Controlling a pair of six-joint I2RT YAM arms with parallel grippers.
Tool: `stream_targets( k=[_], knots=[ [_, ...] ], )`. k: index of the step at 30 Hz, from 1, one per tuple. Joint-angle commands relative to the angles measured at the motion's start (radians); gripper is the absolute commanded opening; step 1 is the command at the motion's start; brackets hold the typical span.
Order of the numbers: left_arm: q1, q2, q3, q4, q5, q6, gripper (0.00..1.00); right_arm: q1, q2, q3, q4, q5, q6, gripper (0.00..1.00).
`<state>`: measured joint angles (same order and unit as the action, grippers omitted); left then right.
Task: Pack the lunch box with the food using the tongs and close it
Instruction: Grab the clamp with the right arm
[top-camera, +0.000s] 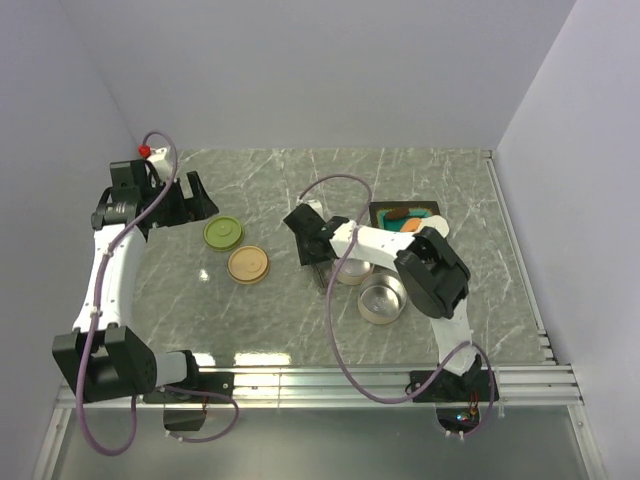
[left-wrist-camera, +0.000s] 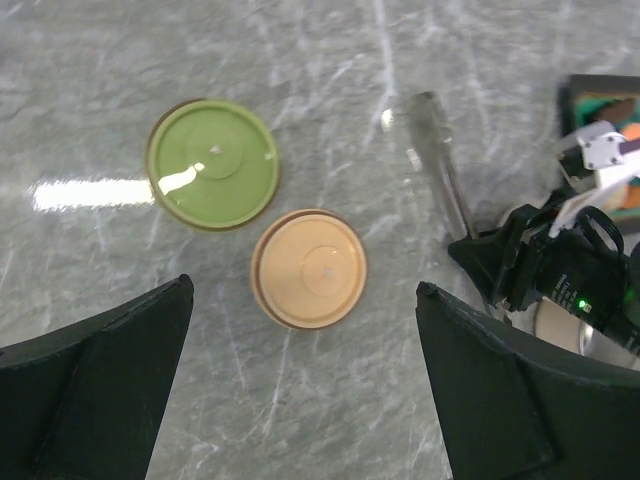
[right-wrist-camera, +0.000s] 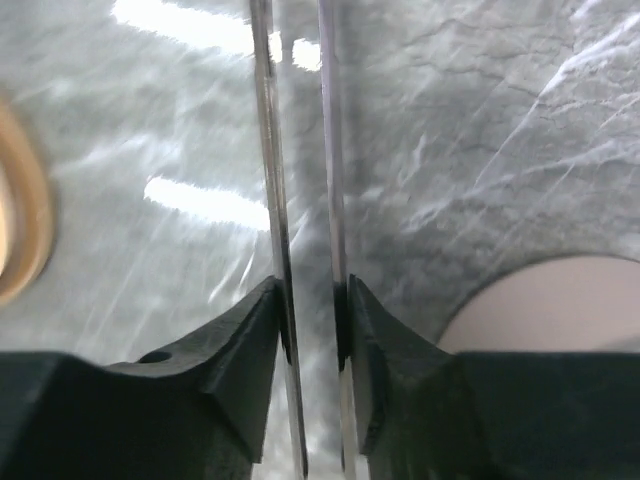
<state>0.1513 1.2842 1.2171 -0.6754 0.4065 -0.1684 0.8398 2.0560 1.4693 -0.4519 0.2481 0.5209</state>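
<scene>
The silver tongs (right-wrist-camera: 270, 150) lie on the marble, and their two thin arms run between the fingers of my right gripper (right-wrist-camera: 310, 320). Its pads press on both arms, and it is still closing on the tongs. In the top view my right gripper (top-camera: 308, 242) sits at the table's middle and covers the tongs. The left wrist view shows the tongs (left-wrist-camera: 440, 165) stretching away from the right arm. The food (top-camera: 405, 220), brown, orange and white pieces, lies in a teal tray (top-camera: 381, 211). Two open round lunch box tins (top-camera: 383, 300) stand near it. My left gripper (top-camera: 190, 200) is open and empty at the far left.
A green lid (top-camera: 223, 233) and a tan lid (top-camera: 248, 265) lie flat left of centre; the left wrist view shows the green lid (left-wrist-camera: 213, 163) and the tan lid (left-wrist-camera: 308, 268) too. The red piece at the back left is part of my left arm. Metal rails run along the near and right edges.
</scene>
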Motion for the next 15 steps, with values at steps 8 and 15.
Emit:
stream_targets(
  k=[8,15],
  knots=[
    [0.004,-0.1,0.044,0.039,0.227,0.083,0.99,-0.018,-0.302,-0.073,0.044,-0.253,-0.312,0.36],
    [0.005,-0.154,0.033,0.08,0.431,0.133,0.99,-0.093,-0.405,-0.011,-0.079,-0.613,-0.456,0.31]
  ],
)
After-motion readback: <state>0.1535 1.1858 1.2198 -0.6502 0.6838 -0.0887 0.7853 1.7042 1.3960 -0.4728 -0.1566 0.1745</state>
